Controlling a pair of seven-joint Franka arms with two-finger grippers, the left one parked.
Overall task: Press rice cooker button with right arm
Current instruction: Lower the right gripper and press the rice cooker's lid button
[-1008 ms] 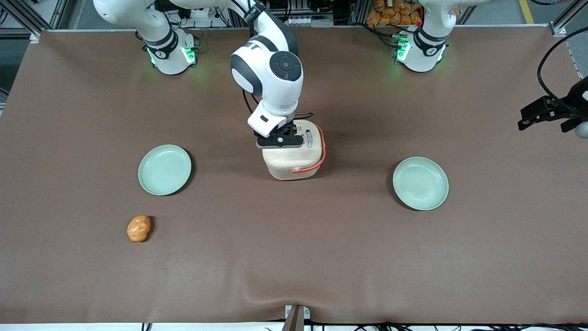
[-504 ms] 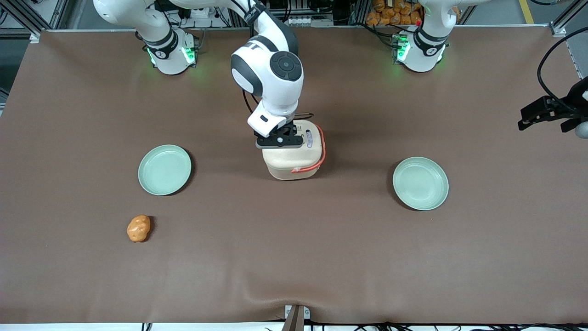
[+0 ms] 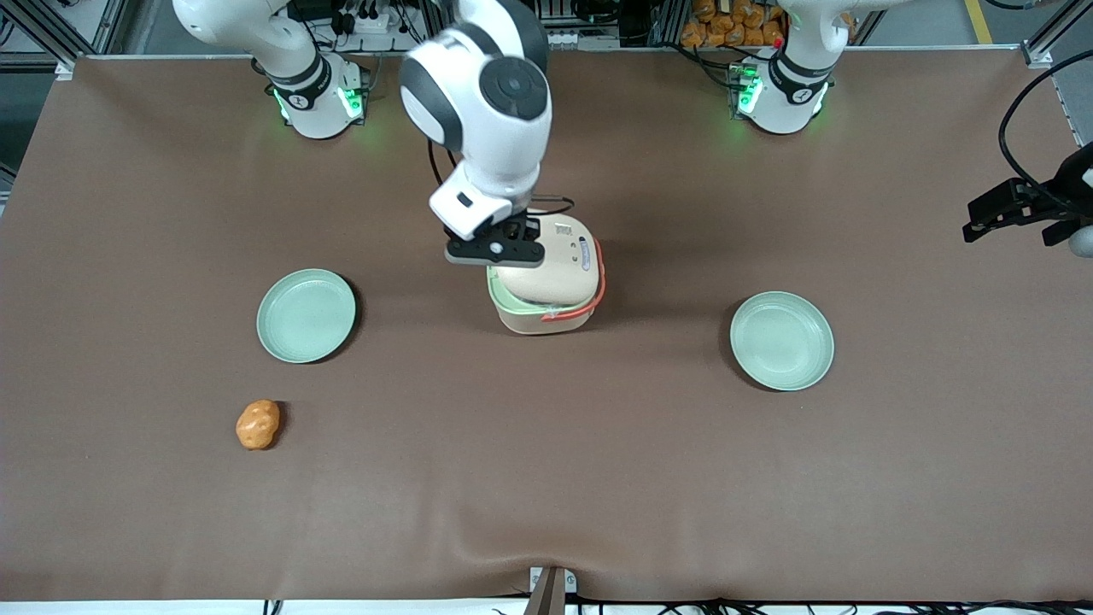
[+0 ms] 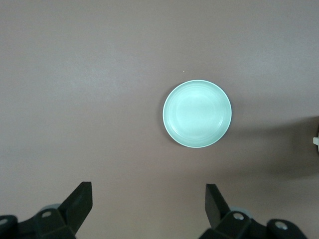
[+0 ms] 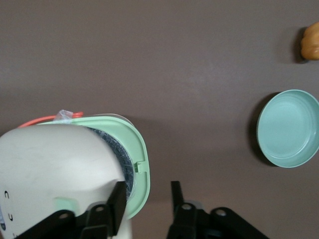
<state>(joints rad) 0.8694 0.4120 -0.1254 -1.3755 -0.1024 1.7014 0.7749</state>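
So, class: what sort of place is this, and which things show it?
Probably a robotics lab. White robot arms stand bolted at the edge of a brown-covered table, with cables and metal framing around it. The gripper hangs over a small rice cooker whose lid is popped open.

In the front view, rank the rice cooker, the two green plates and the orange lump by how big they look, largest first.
1. Rice cooker, its lid popped up, with the gripper just above it.
2. The two plates: the plate toward the parked arm's end looks slightly bigger than the other plate, too close to rank.
3. Orange lump, clearly smallest.
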